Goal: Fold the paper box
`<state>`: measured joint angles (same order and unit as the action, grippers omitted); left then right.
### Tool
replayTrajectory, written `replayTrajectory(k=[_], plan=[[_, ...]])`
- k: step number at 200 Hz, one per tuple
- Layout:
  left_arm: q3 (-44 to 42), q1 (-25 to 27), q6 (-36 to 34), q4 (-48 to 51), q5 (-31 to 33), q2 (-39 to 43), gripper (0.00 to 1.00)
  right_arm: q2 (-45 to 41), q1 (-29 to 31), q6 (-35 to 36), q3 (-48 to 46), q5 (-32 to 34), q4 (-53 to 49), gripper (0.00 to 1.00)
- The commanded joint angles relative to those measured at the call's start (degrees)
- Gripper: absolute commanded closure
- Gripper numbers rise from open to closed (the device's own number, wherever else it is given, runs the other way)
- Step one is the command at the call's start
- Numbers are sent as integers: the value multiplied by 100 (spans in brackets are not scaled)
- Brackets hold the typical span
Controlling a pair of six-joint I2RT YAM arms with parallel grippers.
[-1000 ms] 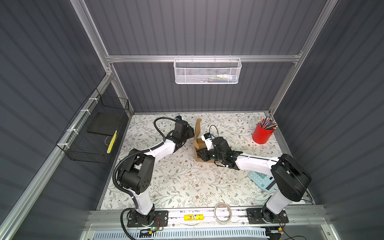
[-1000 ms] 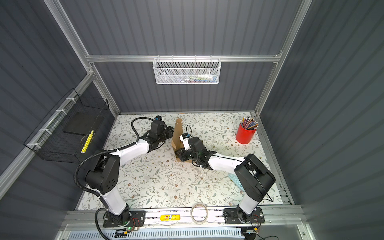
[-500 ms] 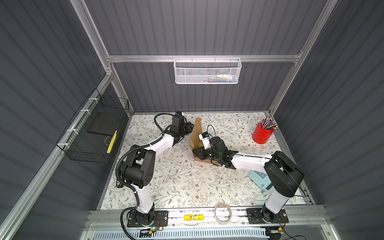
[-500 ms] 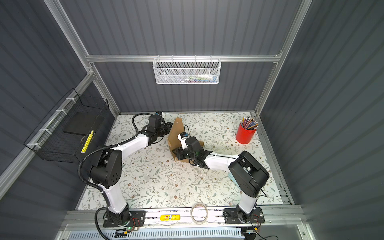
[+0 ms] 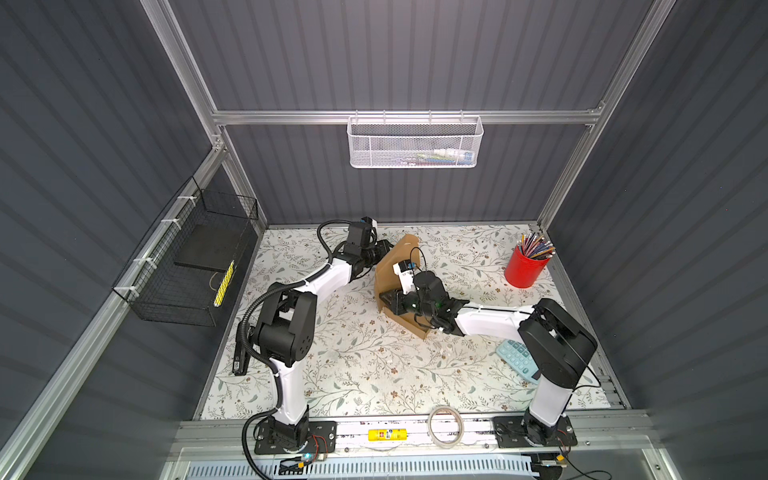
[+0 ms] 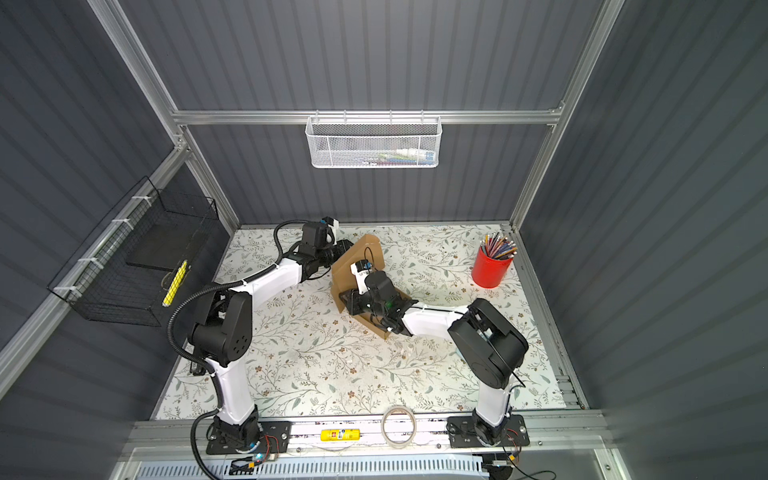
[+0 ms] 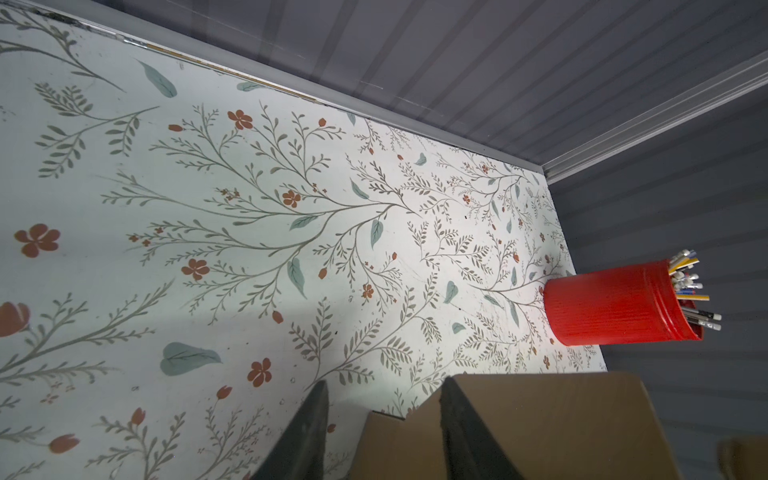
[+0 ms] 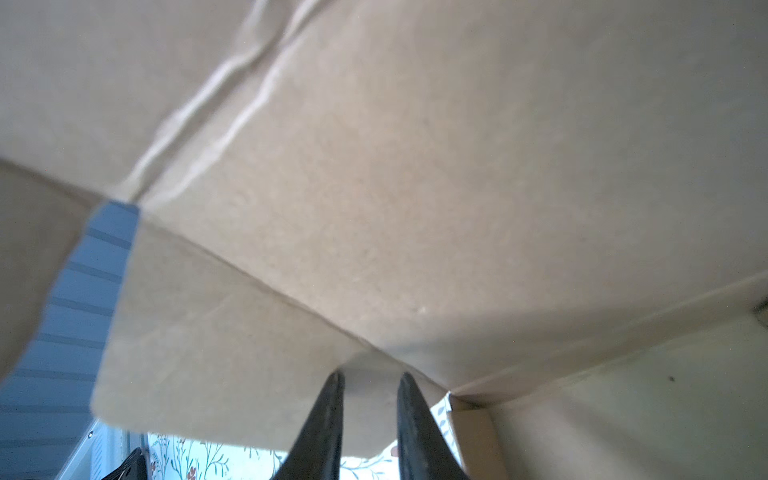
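The paper box (image 5: 388, 270) (image 6: 347, 266) is brown cardboard in the middle of the floral table, with one large panel standing up and its low tray part toward the right arm. My left gripper (image 5: 384, 248) (image 7: 384, 381) is open against the raised panel's far side. A flap edge (image 7: 395, 436) lies between its fingers, and one finger (image 7: 461, 419) lies against the panel. My right gripper (image 5: 386, 300) (image 8: 370, 374) reaches inside the box. Its fingers stand a narrow gap apart, tips pressed into an inner fold of the cardboard (image 8: 415, 187).
A red cup of pencils (image 5: 525, 268) (image 7: 615, 307) stands at the back right. A pale blue calculator (image 5: 517, 359) lies by the right arm's base, and a tape roll (image 5: 446, 426) sits on the front rail. A black wire basket (image 5: 195, 257) hangs on the left wall.
My left arm has swung toward the back wall and brought its gripper to the raised panel's upper edge. My right gripper has slid leftward, deeper into the box.
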<state>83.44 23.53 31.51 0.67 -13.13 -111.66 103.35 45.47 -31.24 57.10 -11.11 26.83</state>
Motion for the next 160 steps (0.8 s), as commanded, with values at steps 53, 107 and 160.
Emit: replayTrajectory(k=[53, 107, 160], plan=[[442, -24, -751, 1217, 186, 391, 54, -497, 12, 126, -497, 344, 123, 74], [888, -24, -1290, 2140, 398, 584, 53, -1098, -3, 358, -1096, 533, -80, 73], [1624, -24, -1797, 2951, 508, 551, 52, -1461, -47, 409, -1466, 641, -106, 73]])
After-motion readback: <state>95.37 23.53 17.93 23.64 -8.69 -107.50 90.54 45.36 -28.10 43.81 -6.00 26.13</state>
